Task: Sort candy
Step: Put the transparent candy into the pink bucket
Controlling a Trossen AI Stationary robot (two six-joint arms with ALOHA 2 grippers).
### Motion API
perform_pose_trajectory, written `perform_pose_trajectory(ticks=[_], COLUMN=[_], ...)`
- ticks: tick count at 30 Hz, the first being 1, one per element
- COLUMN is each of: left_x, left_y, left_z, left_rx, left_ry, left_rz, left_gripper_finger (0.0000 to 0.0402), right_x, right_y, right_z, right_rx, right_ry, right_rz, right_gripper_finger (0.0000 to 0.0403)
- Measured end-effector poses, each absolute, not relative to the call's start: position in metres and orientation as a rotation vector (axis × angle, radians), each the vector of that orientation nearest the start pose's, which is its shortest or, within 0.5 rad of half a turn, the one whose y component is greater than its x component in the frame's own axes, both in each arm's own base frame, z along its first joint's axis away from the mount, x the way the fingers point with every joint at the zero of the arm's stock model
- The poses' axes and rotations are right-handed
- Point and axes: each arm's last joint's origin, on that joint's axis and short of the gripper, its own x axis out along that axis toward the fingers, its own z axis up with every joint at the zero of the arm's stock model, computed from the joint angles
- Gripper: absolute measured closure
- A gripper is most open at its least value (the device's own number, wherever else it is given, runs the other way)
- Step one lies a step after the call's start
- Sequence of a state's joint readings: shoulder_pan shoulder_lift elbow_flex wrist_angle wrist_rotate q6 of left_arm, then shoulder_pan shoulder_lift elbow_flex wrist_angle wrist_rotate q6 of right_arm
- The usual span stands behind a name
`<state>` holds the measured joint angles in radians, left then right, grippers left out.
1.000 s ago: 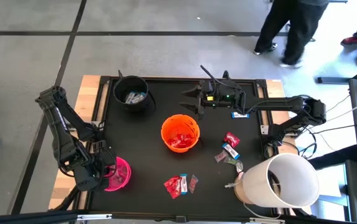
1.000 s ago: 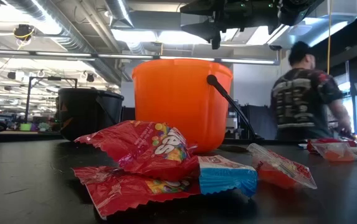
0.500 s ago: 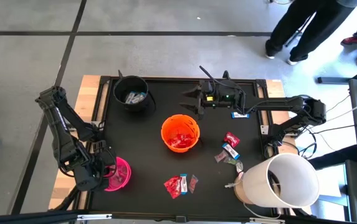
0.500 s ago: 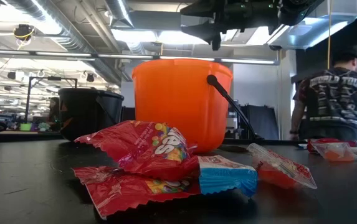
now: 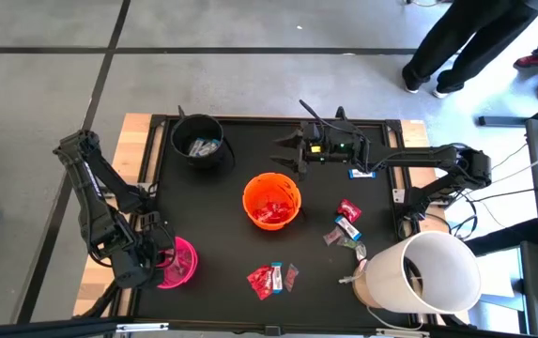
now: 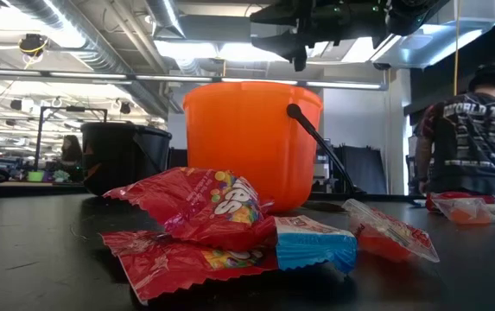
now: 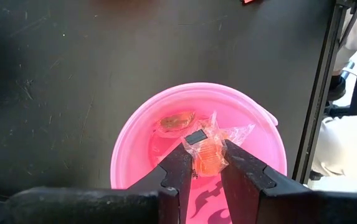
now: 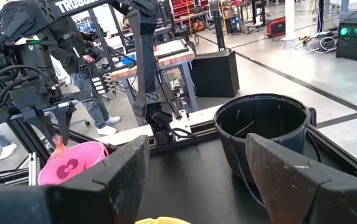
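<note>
The black desk [image 5: 222, 202] stands on a grey concrete floor [image 5: 250, 84] crossed by dark lines. Overhead run ceiling ducts [image 6: 74, 39] and bright strip lights [image 6: 187, 50]. A person [image 6: 472, 142] in a dark printed shirt stands beyond the desk.

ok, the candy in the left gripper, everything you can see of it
The candy is a small orange sweet in a clear, crinkled wrapper with twisted ends. The left gripper is shut on it, one dark finger on each side, and holds it above the open pink bucket, over the inside. It hangs apart from the bucket. Another orange wrapped piece lies on the bucket's floor. In the right wrist view it dangles below the gripper.
</note>
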<state>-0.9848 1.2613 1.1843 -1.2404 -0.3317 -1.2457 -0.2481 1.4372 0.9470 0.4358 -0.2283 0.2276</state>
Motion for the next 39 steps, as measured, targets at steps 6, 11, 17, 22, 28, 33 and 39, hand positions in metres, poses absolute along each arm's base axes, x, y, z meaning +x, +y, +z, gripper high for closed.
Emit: perform_pose_trajectory(ticks=[6, 11, 17, 22, 28, 33, 39], left_x=[0.1253, 0.1253, 0.1246, 0.1240, 0.1246, 0.1256, 0.1263], left_y=[-0.1717, -0.1717, -0.1726, -0.1736, -0.1763, -0.1777, -0.1788], left_z=[0.3038, 0.3038, 0.3036, 0.3034, 0.3038, 0.3043, 0.3048], left_rx=[-0.282, -0.282, -0.296, -0.309, -0.249, -0.207, -0.178], left_ry=[1.150, 1.150, 1.182, 1.216, 1.230, 1.219, 1.209], left_rz=[0.162, 0.162, 0.145, 0.125, 0.033, -0.018, -0.052], left_gripper_finger=[0.0330, 0.0330, 0.0330, 0.0330, 0.0330, 0.0330, 0.0330], right_x=[0.3167, 0.3167, 0.3167, 0.3167, 0.3167, 0.3166, 0.3166], right_y=[-0.0735, -0.0735, -0.0737, -0.0738, -0.0738, -0.0738, -0.0738], right_z=[0.2975, 0.2975, 0.2971, 0.2969, 0.2969, 0.2968, 0.2957], right_rx=[0.242, 0.243, 0.244, 0.244, 0.248, 0.248, 0.251], right_ry=[0.051, 0.051, 0.054, 0.055, 0.055, 0.057, 0.068], right_rz=[-0.026, -0.026, -0.035, -0.036, -0.037, -0.038, -0.039], right_gripper_finger=[0.0139, 0.0139, 0.0139, 0.0139, 0.0139, 0.0139, 0.0139])
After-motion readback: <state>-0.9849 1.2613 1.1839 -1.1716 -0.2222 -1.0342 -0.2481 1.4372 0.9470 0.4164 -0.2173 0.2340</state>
